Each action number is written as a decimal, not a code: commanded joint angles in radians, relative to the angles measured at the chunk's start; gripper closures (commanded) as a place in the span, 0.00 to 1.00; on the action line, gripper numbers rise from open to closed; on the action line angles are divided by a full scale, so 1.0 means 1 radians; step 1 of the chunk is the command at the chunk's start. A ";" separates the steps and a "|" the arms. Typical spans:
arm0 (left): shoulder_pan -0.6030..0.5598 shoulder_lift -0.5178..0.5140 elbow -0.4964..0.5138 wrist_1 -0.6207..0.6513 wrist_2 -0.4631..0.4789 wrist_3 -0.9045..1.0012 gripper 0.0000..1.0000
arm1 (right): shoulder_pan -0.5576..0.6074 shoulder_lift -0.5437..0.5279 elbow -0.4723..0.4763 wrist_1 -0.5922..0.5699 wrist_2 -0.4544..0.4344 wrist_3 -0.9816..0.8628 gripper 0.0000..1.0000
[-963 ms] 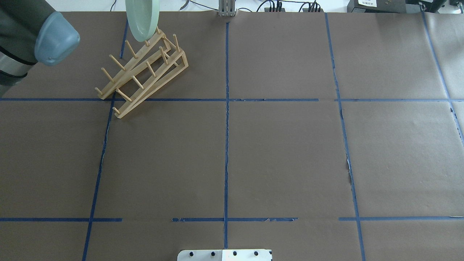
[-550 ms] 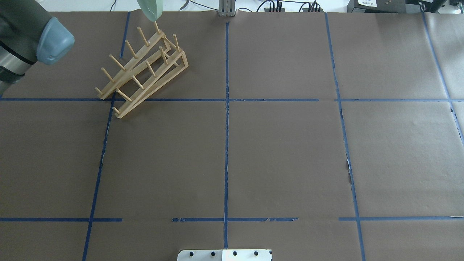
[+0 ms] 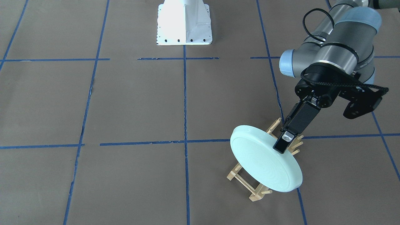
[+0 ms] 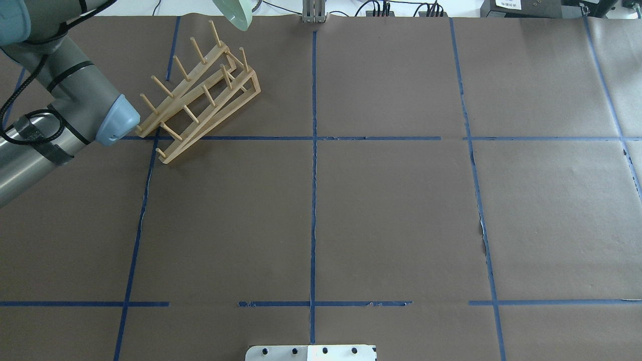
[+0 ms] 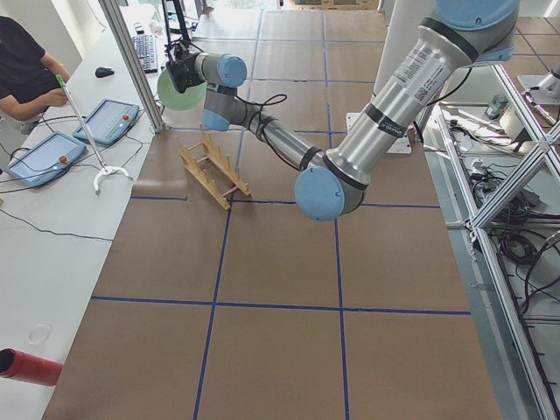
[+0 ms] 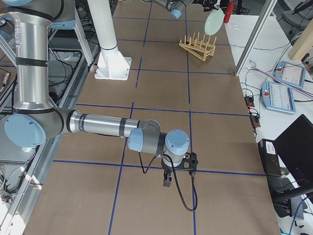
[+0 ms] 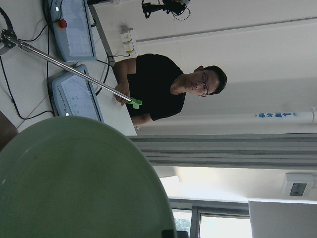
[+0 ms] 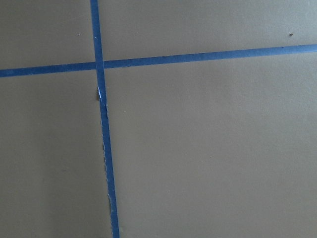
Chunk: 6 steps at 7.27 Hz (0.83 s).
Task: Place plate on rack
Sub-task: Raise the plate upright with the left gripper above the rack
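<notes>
You are looking at the left gripper point(image 3: 280, 146) pinching the plate point(image 3: 265, 162) by its rim, at about 1 o'clock on the disc in the front-facing view. One finger point(image 3: 285, 139) is lying over the near side of the rim. The other is hiding behind the plate, so the jaws are standing only as far apart as the rim is thick. The plate is hanging tilted, showing you a ringed face, and it is covering the middle of the rack point(image 3: 253, 195) from that camera.

In the overhead view only the plate's lower edge point(image 4: 235, 14) is showing, at the top of the picture. It is sitting at about 12 o'clock from the rack's far end and is apart from the pegs. The rack point(image 4: 200, 95) is resting on the table point(image 4: 401, 200), running from 7 o'clock to 1 o'clock, and the left arm point(image 4: 75, 100) is crossing at its 9 o'clock.

From the left side view the plate point(image 5: 179, 90) is hovering above the rack point(image 5: 213, 168) with a gap between them.

In the left wrist view the plate point(image 7: 74, 183) is filling the lower left, with a person point(image 7: 163, 87) in a black shirt at about 1 o'clock from it.

The right gripper point(image 6: 167, 182) is hanging low over the table, well apart from the rack point(image 6: 197, 47). It is showing only in the right side view, so you cannot tell how its fingers are standing. Its wrist camera is looking at brown paper crossed by blue tape point(image 8: 101, 124).
</notes>
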 commanded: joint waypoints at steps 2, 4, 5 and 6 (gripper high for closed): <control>0.006 0.043 0.013 -0.016 0.018 -0.007 1.00 | 0.000 0.001 0.000 0.000 0.000 0.000 0.00; 0.006 0.063 0.022 -0.016 0.018 -0.015 1.00 | 0.000 0.001 0.000 0.000 0.000 0.000 0.00; 0.008 0.065 0.026 -0.016 0.018 -0.054 1.00 | 0.000 -0.001 0.000 0.000 0.000 0.000 0.00; 0.008 0.065 0.032 -0.016 0.018 -0.107 1.00 | 0.000 -0.001 0.000 0.000 0.000 0.000 0.00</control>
